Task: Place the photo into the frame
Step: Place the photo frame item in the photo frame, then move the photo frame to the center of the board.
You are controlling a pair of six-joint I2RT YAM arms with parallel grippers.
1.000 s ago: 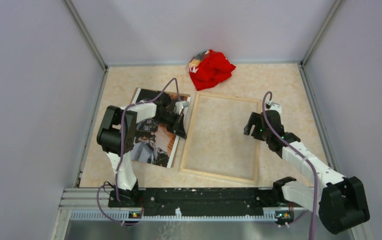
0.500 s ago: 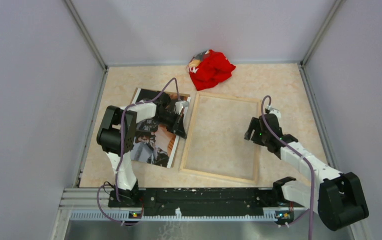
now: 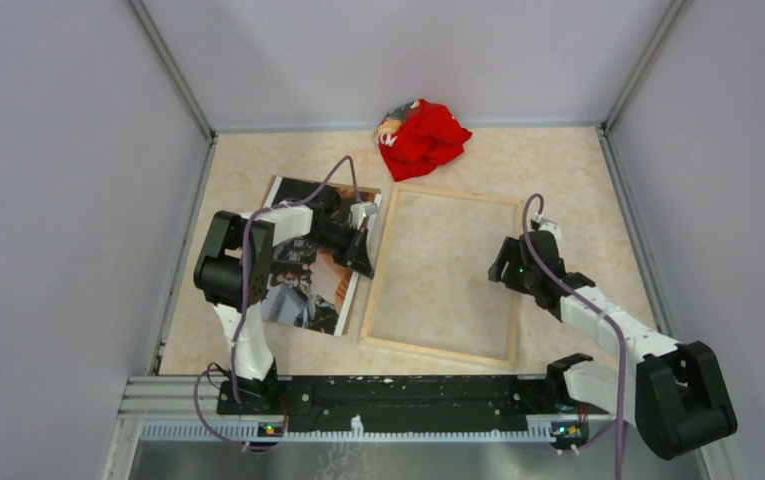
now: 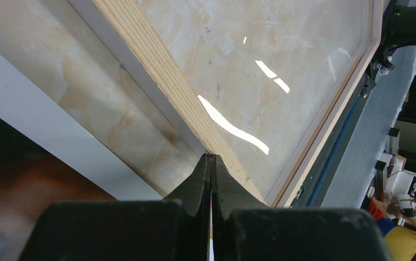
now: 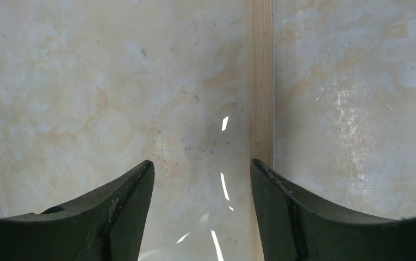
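As my right fingers, spread open, slide nearer along the right rail of the frame, my left fingers stay shut beside the photo; insertion not begun.

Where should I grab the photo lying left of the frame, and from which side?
Probably its long edge facing the frame. The photo is a thin sheet lying flat on the table, so only an edge can be pinched. Come in low from the gap beside the frame, where the left gripper sits with its fingers shut.
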